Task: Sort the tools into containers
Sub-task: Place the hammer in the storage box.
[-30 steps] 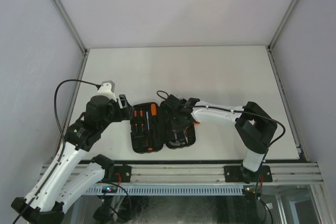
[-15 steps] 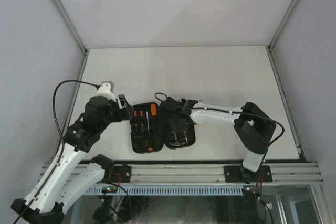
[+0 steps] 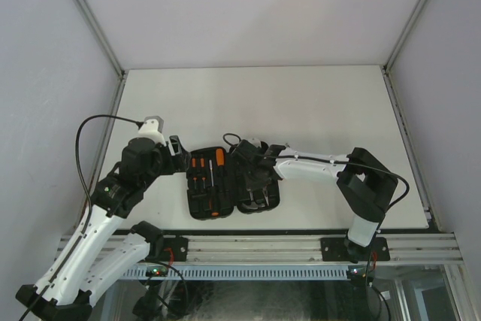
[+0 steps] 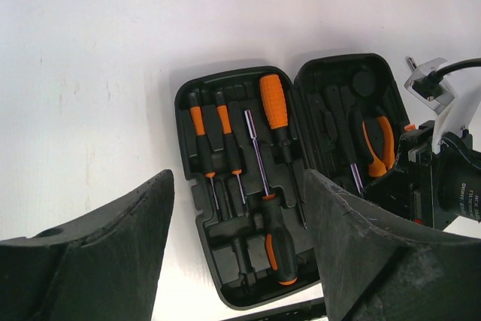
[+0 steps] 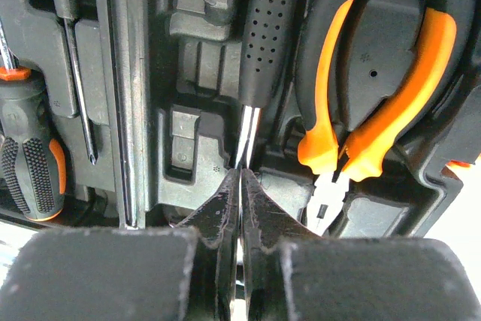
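Observation:
The black tool case (image 3: 197, 212) lies open on the white table, and both halves hold tools. Slim black-and-orange screwdrivers (image 4: 199, 140) and a stubby black-and-orange driver (image 4: 274, 234) sit in its left half. Orange-handled pliers (image 5: 376, 95) rest in the right half beside a black dotted-handled tool (image 5: 270, 35) with a steel shaft. My right gripper (image 5: 240, 174) is shut over that half, its tips meeting at the lower end of that shaft. Whether they pinch it I cannot tell. The left gripper (image 4: 239, 186) hovers open by the case's left half (image 4: 197, 193), holding nothing.
The case sits near the table's front edge, close to the aluminium rail (image 3: 255, 246). Grey walls stand on both sides and at the back. A black cable (image 3: 98, 122) loops off the left arm.
The right arm's wrist has dropped slightly toward the case. The left arm and the case have not moved.

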Tool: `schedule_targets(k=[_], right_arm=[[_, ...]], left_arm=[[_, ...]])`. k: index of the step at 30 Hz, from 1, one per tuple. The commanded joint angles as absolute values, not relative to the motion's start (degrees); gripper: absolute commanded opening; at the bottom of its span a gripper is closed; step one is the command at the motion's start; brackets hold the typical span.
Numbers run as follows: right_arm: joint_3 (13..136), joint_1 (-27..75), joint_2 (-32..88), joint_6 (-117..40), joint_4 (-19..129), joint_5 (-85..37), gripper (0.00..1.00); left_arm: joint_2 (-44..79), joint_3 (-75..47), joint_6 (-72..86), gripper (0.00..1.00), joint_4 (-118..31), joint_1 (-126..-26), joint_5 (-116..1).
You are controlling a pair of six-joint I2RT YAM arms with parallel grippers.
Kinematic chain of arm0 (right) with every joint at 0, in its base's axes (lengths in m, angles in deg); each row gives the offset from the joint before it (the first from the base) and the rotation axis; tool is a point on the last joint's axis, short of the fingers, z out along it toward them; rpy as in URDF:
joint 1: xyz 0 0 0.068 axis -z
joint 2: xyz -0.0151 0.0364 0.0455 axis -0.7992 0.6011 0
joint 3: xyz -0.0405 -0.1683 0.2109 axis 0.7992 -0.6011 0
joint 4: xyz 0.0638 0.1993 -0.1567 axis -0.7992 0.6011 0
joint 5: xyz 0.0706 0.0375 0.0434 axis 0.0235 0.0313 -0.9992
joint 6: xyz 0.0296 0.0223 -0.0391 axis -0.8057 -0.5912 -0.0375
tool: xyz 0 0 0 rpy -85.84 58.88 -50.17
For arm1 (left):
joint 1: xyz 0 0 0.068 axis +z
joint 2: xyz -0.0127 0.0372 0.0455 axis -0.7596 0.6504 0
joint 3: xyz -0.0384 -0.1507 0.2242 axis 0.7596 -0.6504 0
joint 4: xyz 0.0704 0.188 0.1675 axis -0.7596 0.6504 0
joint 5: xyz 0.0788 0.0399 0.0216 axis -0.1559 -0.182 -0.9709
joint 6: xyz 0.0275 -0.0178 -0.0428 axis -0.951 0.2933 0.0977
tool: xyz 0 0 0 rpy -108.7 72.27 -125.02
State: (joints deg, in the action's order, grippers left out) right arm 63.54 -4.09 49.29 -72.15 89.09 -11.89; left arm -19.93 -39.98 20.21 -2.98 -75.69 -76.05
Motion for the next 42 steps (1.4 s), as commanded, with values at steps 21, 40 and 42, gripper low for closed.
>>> schedule_targets(k=[21,40,42], right_arm=[[50.1,-6.7,71.2,-72.7,91.0,-17.6,0.0],[57.2,-4.3,47.6,-71.9,93.0,-13.2,0.07],[59.2,-3.9,44.2,-70.9,91.0,-13.8,0.11]], left_arm=[[-20.5,-40.0,19.1,0.74,-4.0,-75.4,-75.7],[-20.1,-40.1,19.9,0.74,-4.2,-75.4,-74.6],[-20.0,-40.2,20.7,0.74,-4.3,-75.4,-74.1]])
